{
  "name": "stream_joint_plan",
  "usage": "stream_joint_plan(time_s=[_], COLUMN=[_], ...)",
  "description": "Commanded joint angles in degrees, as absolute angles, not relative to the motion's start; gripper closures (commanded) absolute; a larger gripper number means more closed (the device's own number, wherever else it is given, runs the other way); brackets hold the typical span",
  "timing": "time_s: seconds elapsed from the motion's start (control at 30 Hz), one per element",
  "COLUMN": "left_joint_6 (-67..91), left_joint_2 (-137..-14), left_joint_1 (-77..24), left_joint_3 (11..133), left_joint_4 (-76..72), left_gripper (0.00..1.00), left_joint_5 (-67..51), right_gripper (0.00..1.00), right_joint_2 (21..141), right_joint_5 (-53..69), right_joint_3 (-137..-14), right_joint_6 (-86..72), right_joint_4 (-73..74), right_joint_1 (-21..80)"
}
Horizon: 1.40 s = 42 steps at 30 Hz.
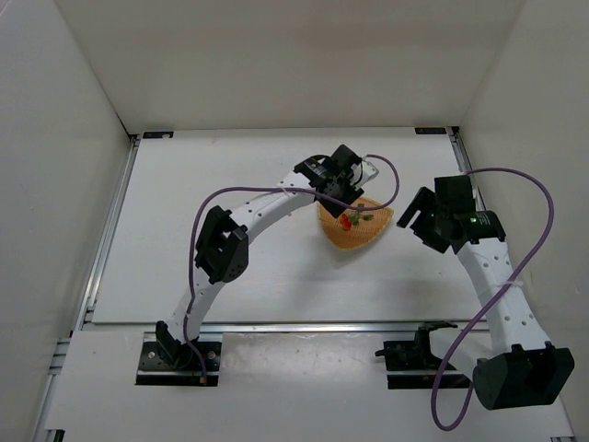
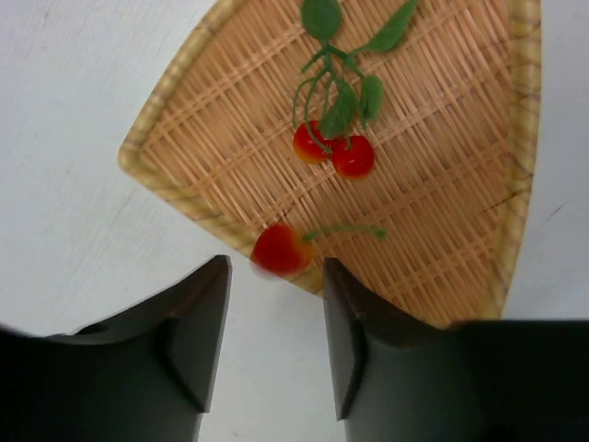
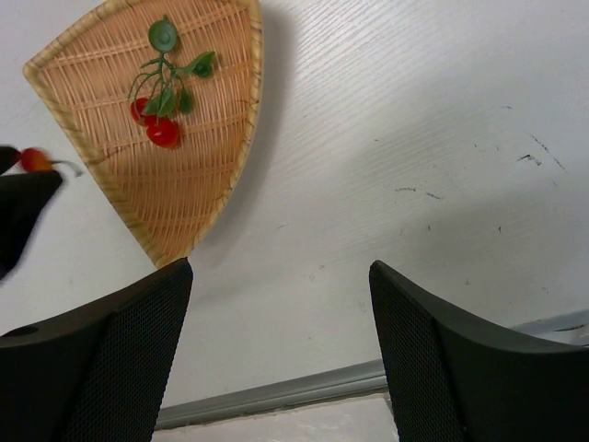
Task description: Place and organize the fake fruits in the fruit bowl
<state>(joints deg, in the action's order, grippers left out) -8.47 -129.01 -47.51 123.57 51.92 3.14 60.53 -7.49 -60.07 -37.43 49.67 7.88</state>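
The fruit bowl (image 1: pixel 361 236) is a fan-shaped woven basket (image 2: pixel 442 138) lying flat on the white table. A cluster of two red fake fruits (image 2: pixel 333 153) with green stems and leaves rests inside it (image 3: pixel 156 124). A single red fruit (image 2: pixel 281 249) with a thin stem falls blurred through the air above the basket's near rim, just beyond my left gripper's tips. My left gripper (image 2: pixel 274 267) hovers at that rim (image 1: pixel 354 196), jaws apart with only table between them. My right gripper (image 3: pixel 281 267) stands open over bare table right of the basket (image 1: pixel 414 217), holding nothing.
White walls enclose the table on three sides. A grey metal rail (image 3: pixel 276 391) runs along the table's near edge under my right gripper. Purple cables (image 1: pixel 543 198) loop off both arms. Small dark scuffs (image 3: pixel 529 158) mark the table surface.
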Motion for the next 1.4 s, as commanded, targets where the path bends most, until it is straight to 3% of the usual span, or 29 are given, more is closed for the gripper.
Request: stream_joint_plan(time_s=[0.0,0.03,0.17,0.23,0.47,0.73,0.83,0.93,1.37], left_joint_6=[-8.26,-7.57,-7.03,-7.03,-8.17,-3.53,-1.59,-0.45,1.41], left_joint_2=[-129.81,-129.81,-126.31,-124.55,-112.78,-98.89,-94.33,-90.20,-80.86], left_joint_1=[-48.16,-48.16,-48.16,-48.16,-43.34,-19.04,-9.54,-2.14,10.81], left_joint_3=[126.29,127.08,127.09,126.57,116.30,92.94,84.16,76.24,63.81], left_joint_4=[50.80,50.80,49.75,49.75,49.22,49.22,49.22,49.22,50.36], left_gripper=[0.42,0.24,0.03,0.00,0.00,0.00,0.00,0.00,0.00], left_joint_5=[3.94,5.17,8.60,10.71,17.84,21.71,18.74,14.35,9.05], right_gripper=[0.18,0.18,0.18,0.18,0.15,0.07,0.01,0.01,0.01], right_joint_2=[58.37,58.36,57.22,56.69,53.36,48.17,46.15,45.53,43.86], right_joint_5=[-8.53,-8.53,-9.05,-9.05,-9.05,-10.46,-9.94,-9.32,-11.43], right_joint_3=[-59.94,-59.94,-60.47,-60.47,-57.31,-52.13,-49.84,-48.60,-47.46], right_joint_6=[-37.62,-37.62,-37.62,-37.62,-38.76,-39.99,-39.99,-39.99,-39.99], right_joint_4=[50.27,50.27,51.41,51.42,52.55,53.96,53.96,53.96,55.63], right_joint_1=[7.65,7.65,7.65,7.65,7.65,7.12,7.12,7.12,7.12])
